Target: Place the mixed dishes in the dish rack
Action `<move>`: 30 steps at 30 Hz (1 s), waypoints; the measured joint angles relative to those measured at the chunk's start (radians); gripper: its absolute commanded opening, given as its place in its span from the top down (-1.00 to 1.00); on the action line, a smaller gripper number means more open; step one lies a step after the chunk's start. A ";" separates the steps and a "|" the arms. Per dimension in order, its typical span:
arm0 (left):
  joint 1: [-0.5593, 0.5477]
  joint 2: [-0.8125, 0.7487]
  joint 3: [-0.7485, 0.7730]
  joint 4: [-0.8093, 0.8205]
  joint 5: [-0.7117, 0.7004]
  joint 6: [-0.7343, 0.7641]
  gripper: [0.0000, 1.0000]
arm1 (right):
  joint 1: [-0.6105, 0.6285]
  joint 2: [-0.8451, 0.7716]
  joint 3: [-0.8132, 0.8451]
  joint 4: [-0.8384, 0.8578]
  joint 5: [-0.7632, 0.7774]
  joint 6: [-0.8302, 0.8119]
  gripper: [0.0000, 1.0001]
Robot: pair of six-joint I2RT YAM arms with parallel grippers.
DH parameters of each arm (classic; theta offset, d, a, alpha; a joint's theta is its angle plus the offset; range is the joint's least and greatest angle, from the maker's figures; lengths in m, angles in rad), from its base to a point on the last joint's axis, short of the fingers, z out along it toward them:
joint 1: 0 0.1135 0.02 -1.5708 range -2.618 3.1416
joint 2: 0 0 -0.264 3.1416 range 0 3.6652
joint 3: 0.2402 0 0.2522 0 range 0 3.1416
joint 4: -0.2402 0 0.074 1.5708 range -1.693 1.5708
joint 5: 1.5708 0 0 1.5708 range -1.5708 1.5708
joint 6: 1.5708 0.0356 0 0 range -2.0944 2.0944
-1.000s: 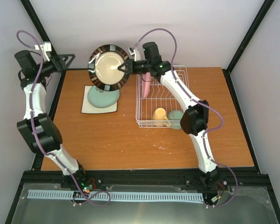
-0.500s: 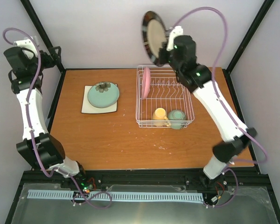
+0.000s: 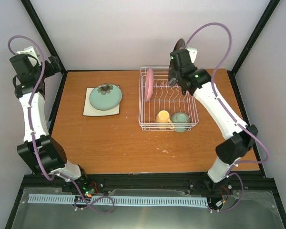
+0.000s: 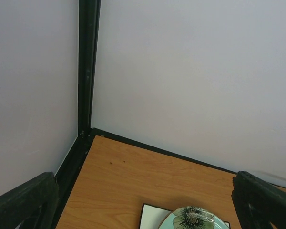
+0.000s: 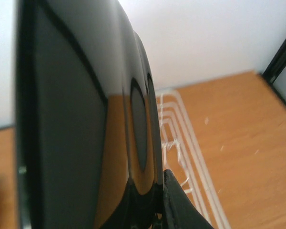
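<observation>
bench: orange wood, dark frame posts at the far corners.

dish rack: white wire, right of centre, long side running near to far, prong row in the far half.

black-rimmed cream-centred plate: off the bench, edge-on in the top view, tilted over the far right corner of the rack. cannot tell if it touches the wire. the right wrist view shows only its glossy dark back.

square off-white plate: flat on the bench, far left, well apart from the rack.

mint-green plate with dark flower mark: lying on top of the square plate.

pink round plate: upright on edge in the far left of the rack.

small pale-green bowl: near right corner of the rack.

yellow handled mug: in the rack just left of the bowl, touching or nearly so.

right hand: clamped on the rim of the black-rimmed plate.

left hand: raised at the far left corner, fingers spread wide, holding nothing.
</observation>
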State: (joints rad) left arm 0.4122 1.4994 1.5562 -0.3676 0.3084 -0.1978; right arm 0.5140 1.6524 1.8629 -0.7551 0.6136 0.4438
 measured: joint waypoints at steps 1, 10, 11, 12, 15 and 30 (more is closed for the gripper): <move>0.000 0.000 -0.004 0.000 -0.005 0.000 -0.99 | -0.003 0.029 -0.001 -0.028 -0.035 0.036 0.94; 0.000 0.000 -0.049 -0.008 -0.045 0.006 -1.00 | -0.029 0.137 -0.002 -0.145 -0.193 0.182 0.94; 0.000 0.000 -0.053 -0.008 -0.048 0.007 -1.00 | -0.031 0.137 -0.002 -0.147 -0.201 0.189 0.94; 0.000 0.000 -0.058 -0.008 -0.051 0.007 -1.00 | -0.032 0.138 -0.002 -0.147 -0.208 0.194 0.95; 0.000 0.000 -0.071 -0.008 -0.057 0.008 -1.00 | -0.034 0.145 0.001 -0.146 -0.226 0.206 0.94; 0.000 0.000 -0.114 -0.008 -0.078 0.017 -0.99 | -0.034 0.235 0.024 -0.148 -0.291 0.208 0.94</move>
State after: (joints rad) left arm 0.4126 1.4994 1.4418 -0.3759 0.2302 -0.1810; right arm 0.4801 1.8870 1.8866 -0.9028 0.3222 0.6521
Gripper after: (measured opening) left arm 0.997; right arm 0.114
